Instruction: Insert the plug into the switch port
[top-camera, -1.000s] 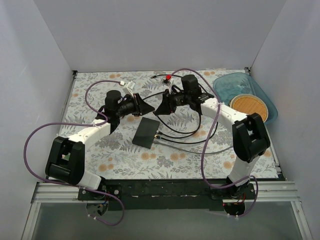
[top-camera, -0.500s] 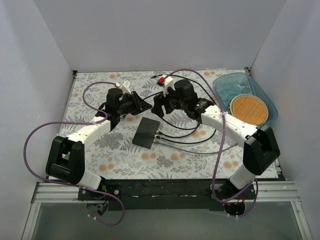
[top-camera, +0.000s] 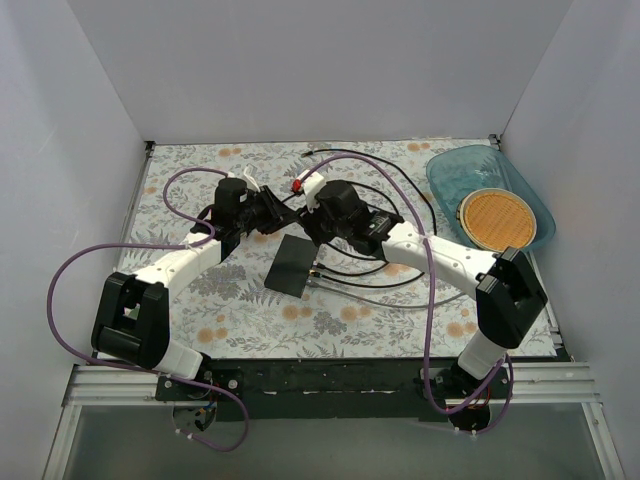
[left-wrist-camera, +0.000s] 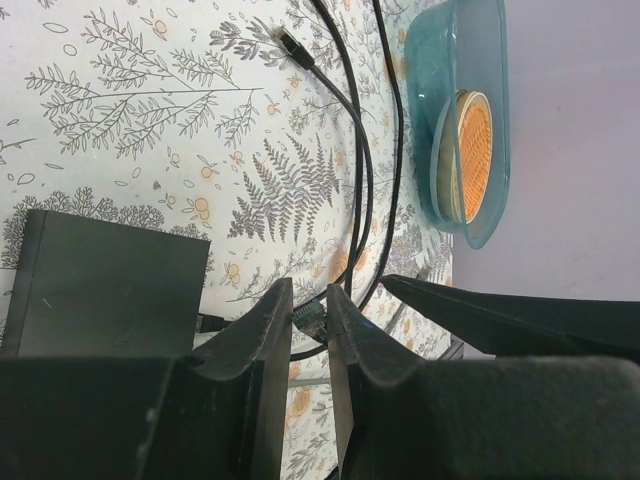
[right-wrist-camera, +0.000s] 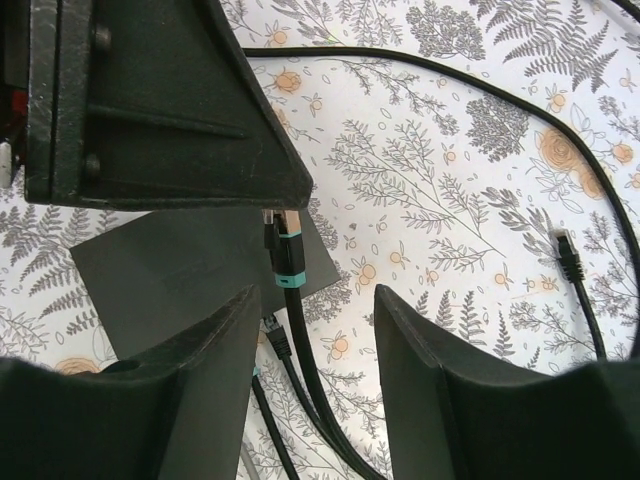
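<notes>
Two claws meet over the switch, one of them gripping the plug.
The left claw is pressed together on the teal-banded plug, which juts from under its finger above a corner of the switch; whether plug and box touch cannot be told. The right claw is spread, its fingers either side of the plug's black cable, apart from it. The flat black switch lies near the middle of the flowered bench, just nearer the arm bases than both claws, with other leads at its right edge. A blue tray holding an orange disc sits well apart on the right.
</notes>
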